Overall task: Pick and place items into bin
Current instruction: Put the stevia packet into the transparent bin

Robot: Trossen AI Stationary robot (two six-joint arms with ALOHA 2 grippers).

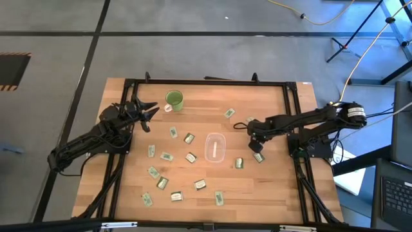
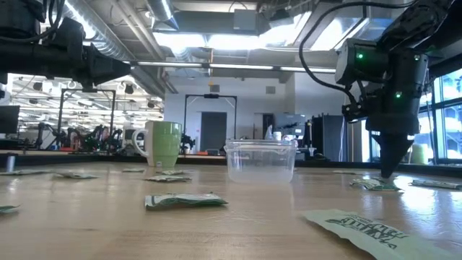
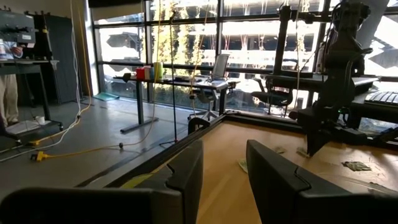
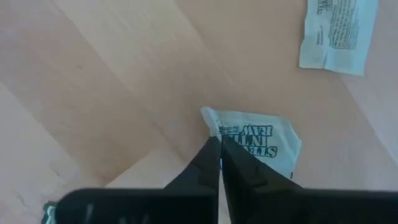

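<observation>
right gripper (image 4: pixel 219 163) pinches, seemingly, a packet (image 4: pixel 264 140) beside bin (image 1: pixel 215 147).

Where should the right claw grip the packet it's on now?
Best by a short edge, coming straight down. The packet lies flat on the table, so only an edge offers any purchase. The right claw already has its fingers together on the packet's near edge. A second packet lies apart, so it shouldn't interfere.
</observation>
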